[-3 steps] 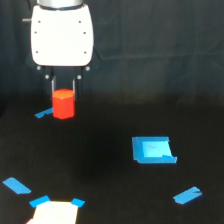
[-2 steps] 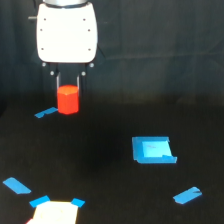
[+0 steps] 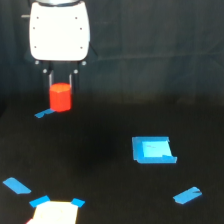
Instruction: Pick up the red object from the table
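Red object [image 3: 60,97] sits pinched between the tool's [image 3: 60,84] fingers, directly beneath its body, apparently clear of the worktop [image 3: 110,195].

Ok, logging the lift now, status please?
Gripper shut on the red block. Block up off the table, above a blue tape strip. Nothing in the way.

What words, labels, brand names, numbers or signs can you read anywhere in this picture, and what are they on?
None: no readable text shows in the exterior view.
White housing above the tool: plain, no brand or number visible.
Red object held in the tool: unmarked.
Blue square patch and blue tape strips on the table: no writing.
Pale sheet at the bottom edge: washed out, nothing legible.
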Available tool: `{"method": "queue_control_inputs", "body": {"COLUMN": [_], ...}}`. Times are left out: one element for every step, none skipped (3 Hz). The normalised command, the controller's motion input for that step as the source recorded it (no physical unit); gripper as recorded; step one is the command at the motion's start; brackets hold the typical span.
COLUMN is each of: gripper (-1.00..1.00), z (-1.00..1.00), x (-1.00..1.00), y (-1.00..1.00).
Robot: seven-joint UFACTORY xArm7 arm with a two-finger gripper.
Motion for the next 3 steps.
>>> {"method": "queue_control_inputs", "body": {"gripper": [-0.67,-1.00,-1.00], "z": [0.87,0.50,0.71], "x": [-0.56,-0.08,-0.05], "y": [-0.31,0.57,0.58]}}
